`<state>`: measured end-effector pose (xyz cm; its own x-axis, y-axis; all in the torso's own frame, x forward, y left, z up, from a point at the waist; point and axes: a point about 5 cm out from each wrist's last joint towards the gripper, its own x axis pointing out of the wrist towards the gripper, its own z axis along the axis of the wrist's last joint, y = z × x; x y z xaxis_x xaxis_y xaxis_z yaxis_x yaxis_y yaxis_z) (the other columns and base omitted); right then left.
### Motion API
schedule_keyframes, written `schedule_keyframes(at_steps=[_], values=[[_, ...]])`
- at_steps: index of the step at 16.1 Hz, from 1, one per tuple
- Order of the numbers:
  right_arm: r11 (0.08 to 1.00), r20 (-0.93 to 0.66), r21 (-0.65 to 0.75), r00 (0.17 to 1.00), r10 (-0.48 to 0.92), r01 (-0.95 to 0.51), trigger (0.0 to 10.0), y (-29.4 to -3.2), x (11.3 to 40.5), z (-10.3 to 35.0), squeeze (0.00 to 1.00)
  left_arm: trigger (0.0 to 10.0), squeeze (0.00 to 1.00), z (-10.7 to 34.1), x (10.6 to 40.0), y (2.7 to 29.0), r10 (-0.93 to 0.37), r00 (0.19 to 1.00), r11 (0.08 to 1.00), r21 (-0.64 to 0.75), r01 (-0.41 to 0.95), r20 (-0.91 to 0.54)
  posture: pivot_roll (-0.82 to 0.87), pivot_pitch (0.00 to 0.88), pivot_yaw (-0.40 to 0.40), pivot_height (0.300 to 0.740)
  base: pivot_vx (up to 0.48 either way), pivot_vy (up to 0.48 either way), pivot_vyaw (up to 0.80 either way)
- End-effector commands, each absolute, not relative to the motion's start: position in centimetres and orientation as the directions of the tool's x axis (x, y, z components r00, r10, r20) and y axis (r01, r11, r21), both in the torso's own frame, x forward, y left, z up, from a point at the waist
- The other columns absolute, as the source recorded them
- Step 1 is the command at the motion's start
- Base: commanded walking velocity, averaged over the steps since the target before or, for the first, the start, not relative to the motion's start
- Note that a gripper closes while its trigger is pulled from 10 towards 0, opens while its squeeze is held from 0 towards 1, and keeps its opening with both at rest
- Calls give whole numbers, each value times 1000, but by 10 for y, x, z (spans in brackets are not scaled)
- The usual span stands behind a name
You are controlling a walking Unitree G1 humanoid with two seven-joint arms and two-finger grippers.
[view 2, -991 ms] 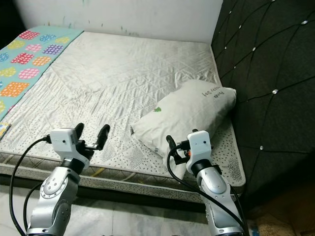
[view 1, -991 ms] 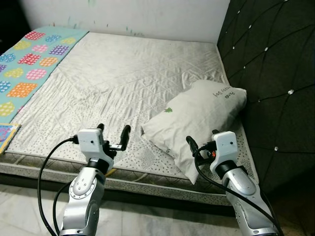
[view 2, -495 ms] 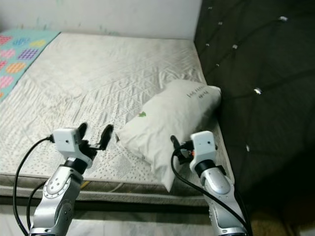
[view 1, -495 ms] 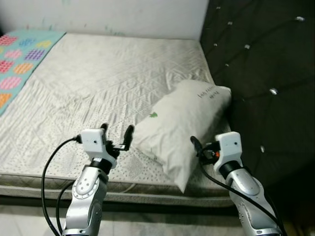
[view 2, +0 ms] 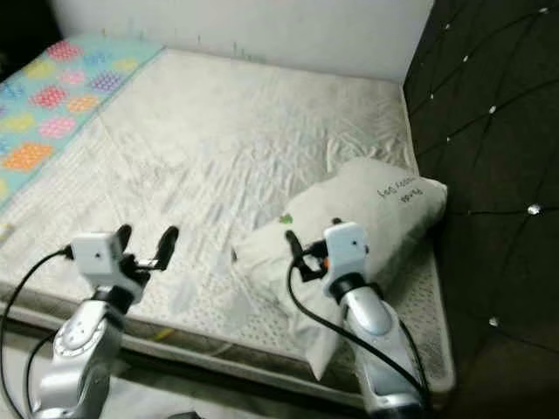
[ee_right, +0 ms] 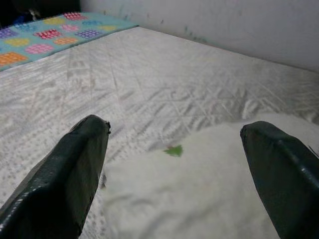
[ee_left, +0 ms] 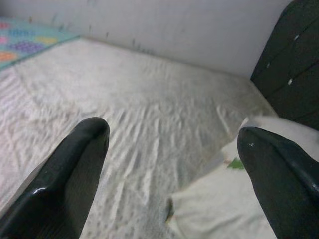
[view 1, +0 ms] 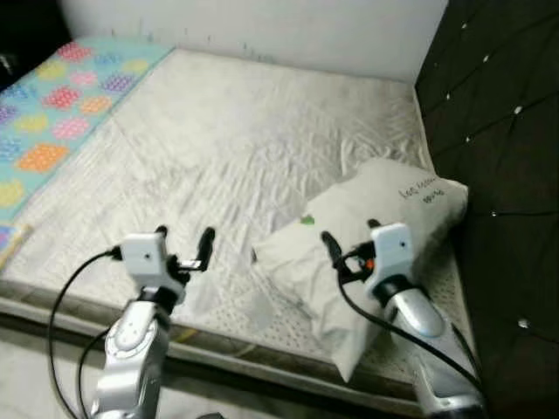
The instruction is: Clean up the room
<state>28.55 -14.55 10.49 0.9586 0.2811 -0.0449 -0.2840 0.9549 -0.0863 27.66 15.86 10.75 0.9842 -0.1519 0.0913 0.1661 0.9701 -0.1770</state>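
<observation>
Where the pale quilted mattress (view 1: 236,148) spreads out ahead of both pincers, it is bare and rumpled, its stitched cover creased in diagonal folds, with a white painted wall (view 1: 262,26) at its far end. A dark tufted headboard (view 1: 498,113) studded with small shiny buttons rises to the right of the right gripper (view 1: 348,241). A turquoise blanket with bright dotted patches (view 1: 52,105) lies far off to the left of the left gripper (view 1: 183,237).

A white rectangular pillow (view 1: 384,218) with a small green mark and a line of dark handwriting, too blurred to read, lies directly under and beyond the right gripper, against the headboard. Both grippers hover with fingers spread wide, holding nothing; the left one hangs over the mattress's near edge.
</observation>
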Motion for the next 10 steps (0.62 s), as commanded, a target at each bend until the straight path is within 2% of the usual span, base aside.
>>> schedule_keyframes(at_steps=[1,3,10], values=[[964,-64,-94,968,244,-249,10000,-156,283,101,0,10000,0,109,276,149,-189,977,962,-181,204,100,-111,116,-19,740,0,0,0],[963,-70,-94,966,247,-253,10000,-156,283,100,0,10000,0,110,276,149,-188,977,962,-182,203,101,-108,112,-22,740,0,0,0],[963,-78,-94,966,248,-254,10000,-155,284,99,0,10000,0,109,276,149,-182,978,964,-178,197,98,-101,105,-21,740,0,0,-800]])
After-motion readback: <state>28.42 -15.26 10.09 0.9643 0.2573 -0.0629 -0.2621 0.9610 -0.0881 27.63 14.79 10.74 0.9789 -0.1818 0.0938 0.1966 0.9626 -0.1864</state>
